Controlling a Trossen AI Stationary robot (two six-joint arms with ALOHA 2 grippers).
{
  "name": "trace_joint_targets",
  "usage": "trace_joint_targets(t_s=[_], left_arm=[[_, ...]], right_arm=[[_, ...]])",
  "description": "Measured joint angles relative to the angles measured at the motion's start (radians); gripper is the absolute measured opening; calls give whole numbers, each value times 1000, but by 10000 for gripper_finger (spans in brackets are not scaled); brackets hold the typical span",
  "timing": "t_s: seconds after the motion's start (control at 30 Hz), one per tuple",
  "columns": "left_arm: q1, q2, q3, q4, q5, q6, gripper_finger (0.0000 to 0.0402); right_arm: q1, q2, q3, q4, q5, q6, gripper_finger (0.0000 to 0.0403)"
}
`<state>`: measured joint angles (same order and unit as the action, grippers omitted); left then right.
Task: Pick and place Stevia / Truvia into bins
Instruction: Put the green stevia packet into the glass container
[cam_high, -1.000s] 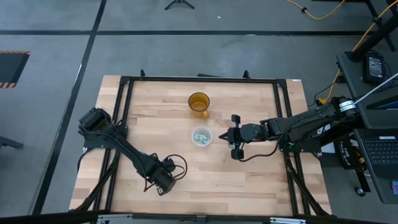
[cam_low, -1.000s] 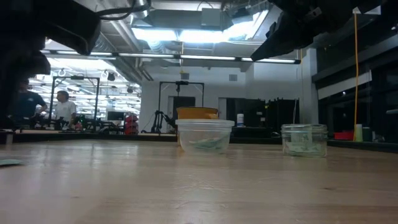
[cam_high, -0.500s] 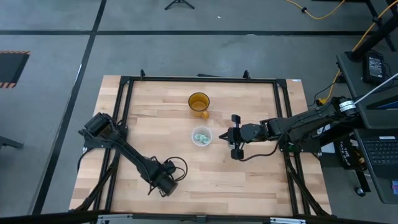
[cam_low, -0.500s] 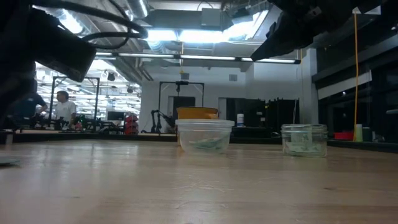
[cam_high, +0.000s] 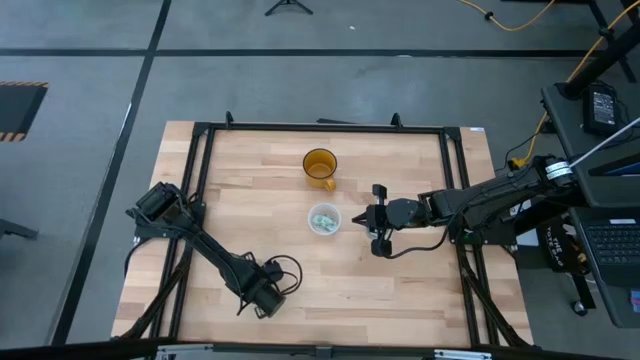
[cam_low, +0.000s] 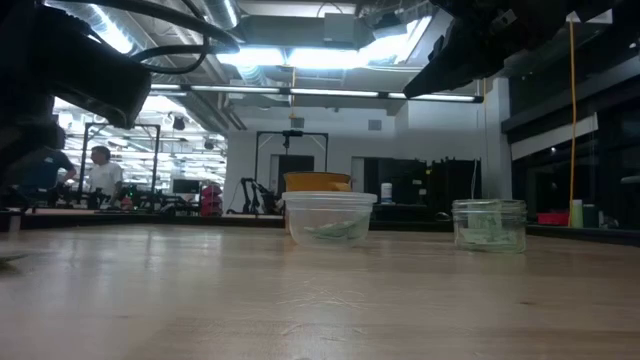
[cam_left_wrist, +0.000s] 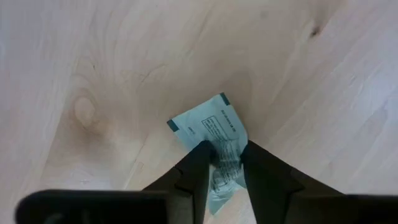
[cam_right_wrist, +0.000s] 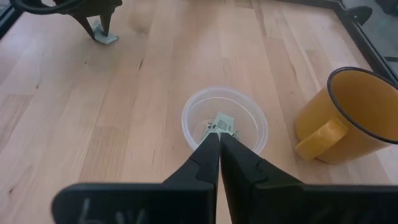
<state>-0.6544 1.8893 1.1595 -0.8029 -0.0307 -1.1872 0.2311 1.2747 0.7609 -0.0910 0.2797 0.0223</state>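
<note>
One pale green-and-white Stevia / Truvia packet (cam_left_wrist: 208, 121) lies on the wood near the table's near-left part. My left gripper (cam_left_wrist: 222, 149) (cam_high: 265, 298) points down at it, still partly open and closing around it. The right wrist view also shows that packet (cam_right_wrist: 107, 38) under those fingers. My right gripper (cam_right_wrist: 216, 144) (cam_high: 375, 220) is shut and touches nothing. It hovers just right of the clear plastic cup (cam_high: 323, 220) (cam_right_wrist: 224, 124), which stands mid-table with several packets in it. In the low view a small jar-like cup (cam_low: 490, 225) holding packets stands right of the clear cup (cam_low: 330, 218). My left gripper has the packet between its two fingers (cam_left_wrist: 198, 163) from above, not yet pinching it, pointing down. The fingers are on the packet's crumpled end (cam_left_wrist: 224, 163). The other end (cam_left_wrist: 202, 121) lies flat on the table beyond the fingertips.
An amber-orange handled cup (cam_high: 320, 165) (cam_right_wrist: 357, 115) stands beyond the clear cup toward the far edge. A black frame (cam_high: 320, 128) runs around the tabletop. Bare wood lies between the left gripper and the cups. People stand in the room far behind, at the low view's left.
My left arm has shifted a little toward the table's near edge and come down over the packet. My right arm has kept still, and the cups have not moved.
</note>
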Motion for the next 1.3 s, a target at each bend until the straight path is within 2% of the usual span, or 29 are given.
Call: trace_joint_targets(t_s=[0.17,0.37,0.57,0.9,1.17,1.3], left_arm=[[0,-5,-1,1,13,47,58],[-2,-50,-8,-16,125,82,34],[0,-118,-6,-34,100,150,14],[2,-250,-5,-70,-17,279,20],[21,-390,-5,-100,-232,452,17],[57,-456,-4,-98,-298,580,17]], right_arm=[[0,0,0,0,0,0,19],[0,0,0,0,0,1,19],[0,0,0,2,0,2,19],[0,0,0,4,0,2,19],[0,8,0,16,0,1,19],[0,42,0,67,-1,-21,19]])
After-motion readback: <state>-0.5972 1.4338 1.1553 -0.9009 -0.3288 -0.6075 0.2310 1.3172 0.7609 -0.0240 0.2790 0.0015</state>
